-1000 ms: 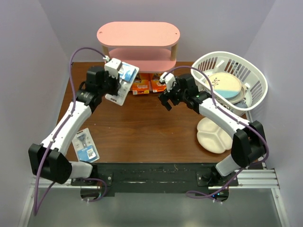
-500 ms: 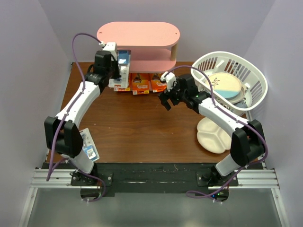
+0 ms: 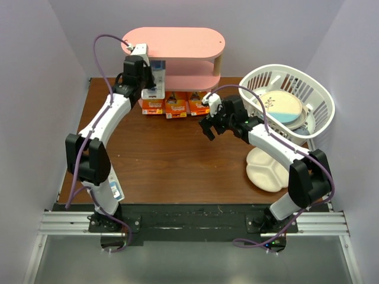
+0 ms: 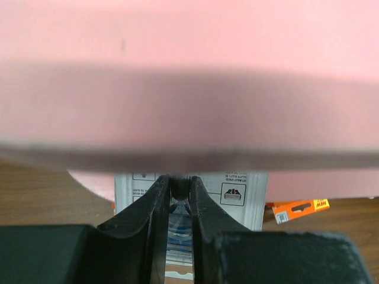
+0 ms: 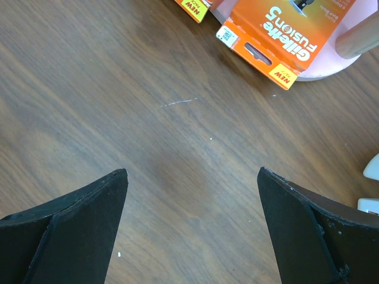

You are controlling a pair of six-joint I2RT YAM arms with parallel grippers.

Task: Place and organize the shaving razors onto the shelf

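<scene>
My left gripper (image 3: 151, 76) is shut on a white-and-blue razor pack (image 3: 157, 75) and holds it upright at the left end of the pink shelf (image 3: 177, 41), at the level of the middle board. In the left wrist view the pack (image 4: 243, 198) sits between my shut fingers (image 4: 155, 204), just under a pink board (image 4: 189, 89). Three orange razor packs (image 3: 175, 106) lie in a row at the shelf's foot. A second white-and-blue pack (image 3: 116, 190) lies at the near left, partly hidden by the arm. My right gripper (image 3: 208, 126) is open and empty over bare table, near an orange pack (image 5: 284, 35).
A white slatted basket (image 3: 323, 112) holding plates stands at the right. A white divided plate (image 3: 266, 168) lies in front of it. A wooden shelf post (image 5: 361, 35) is close to the right gripper. Purple walls close in the sides.
My left arm has swung the white-and-blue pack back to the shelf's left end and turned it upright. The right arm has barely moved.
</scene>
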